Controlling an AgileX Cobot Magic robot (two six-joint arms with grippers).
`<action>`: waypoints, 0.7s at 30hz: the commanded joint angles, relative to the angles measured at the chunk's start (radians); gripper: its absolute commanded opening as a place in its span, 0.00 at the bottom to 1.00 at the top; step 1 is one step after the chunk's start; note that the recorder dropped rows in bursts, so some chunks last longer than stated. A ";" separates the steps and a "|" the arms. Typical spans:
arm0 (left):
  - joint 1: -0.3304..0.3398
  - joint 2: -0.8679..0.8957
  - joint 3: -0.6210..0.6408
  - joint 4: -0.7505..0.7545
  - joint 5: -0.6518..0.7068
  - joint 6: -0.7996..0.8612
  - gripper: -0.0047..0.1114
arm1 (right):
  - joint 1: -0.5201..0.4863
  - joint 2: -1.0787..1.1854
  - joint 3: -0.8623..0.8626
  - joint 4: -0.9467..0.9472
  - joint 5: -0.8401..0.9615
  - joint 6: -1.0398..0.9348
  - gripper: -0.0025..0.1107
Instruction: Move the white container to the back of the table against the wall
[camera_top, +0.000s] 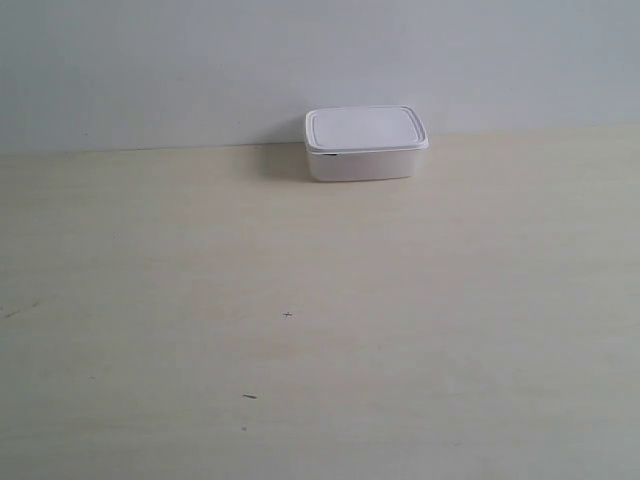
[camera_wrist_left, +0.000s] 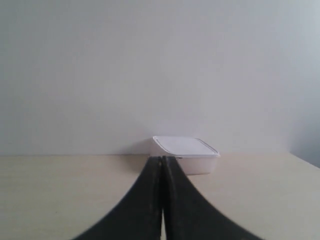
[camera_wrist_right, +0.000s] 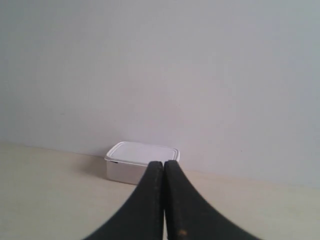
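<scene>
The white container sits lidded at the far edge of the table, its back touching or nearly touching the wall. No arm shows in the exterior view. In the left wrist view the container lies beyond my left gripper, whose black fingers are pressed together with nothing between them. In the right wrist view the container stands beyond my right gripper, which is also shut on nothing. Both grippers are well apart from the box.
A few tiny dark specks mark the pale table surface. The wall runs along the whole back edge. In the left wrist view, a darker corner shows at one side.
</scene>
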 joint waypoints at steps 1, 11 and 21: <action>0.112 -0.054 0.003 -0.011 0.034 -0.001 0.04 | -0.021 -0.044 0.004 -0.016 0.007 -0.001 0.02; 0.273 -0.097 0.003 -0.059 0.115 -0.001 0.04 | -0.131 -0.142 0.004 -0.053 0.251 -0.001 0.02; 0.273 -0.097 0.003 0.043 0.289 -0.001 0.04 | -0.131 -0.157 0.004 -0.053 0.412 -0.001 0.02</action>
